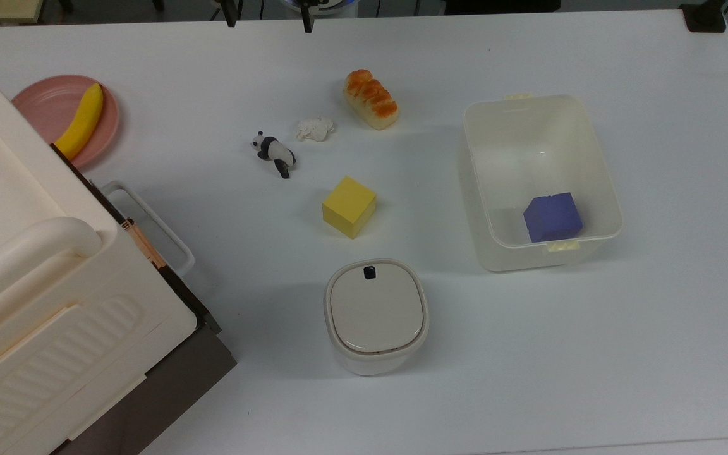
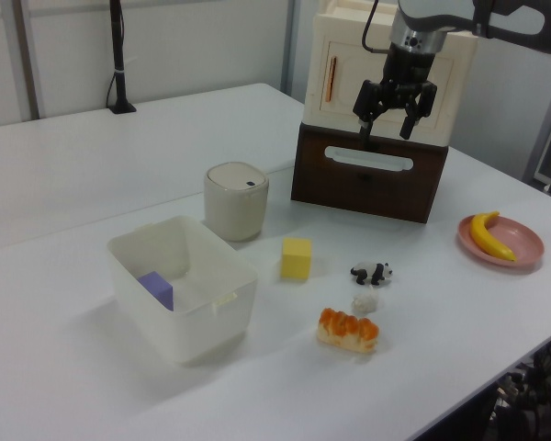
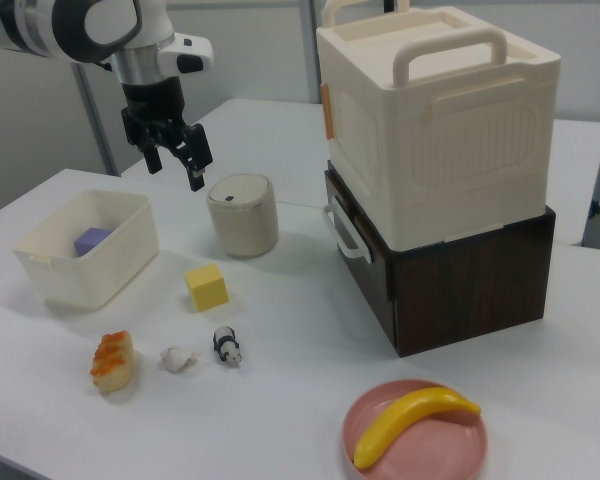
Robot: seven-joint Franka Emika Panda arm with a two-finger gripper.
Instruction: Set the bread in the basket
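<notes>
The counter (image 1: pixel 591 354) was a broad white surface, and on it a big cream box (image 3: pixel 435 120) sat stacked on a dark brown drawer unit (image 3: pixel 460 280). The arm (image 3: pixel 70 25) reached in high above the counter with its wrist pointing straight down, and the gripper (image 2: pixel 389 119) hung in the air in front of the cream box in the left view, well above everything; its jaws were spread apart and held nothing. The basket (image 1: pixel 598 164) stood at the top view's right with a purple block (image 1: pixel 552 217) lying inside it, near the wall with the lower tab. A round-cornered white container (image 1: pixel 376 316) stood near the yellow cube (image 1: pixel 349 206). A pink plate (image 1: pixel 48 110) carried a banana (image 1: pixel 81 120). The bread (image 1: pixel 371 98) lay on the counter, outside the basket and apart from it, toward the top view's left of it. Just beside the bread lay a small white wad (image 1: pixel 314 129), and next to that a toy panda (image 1: pixel 273 152).
</notes>
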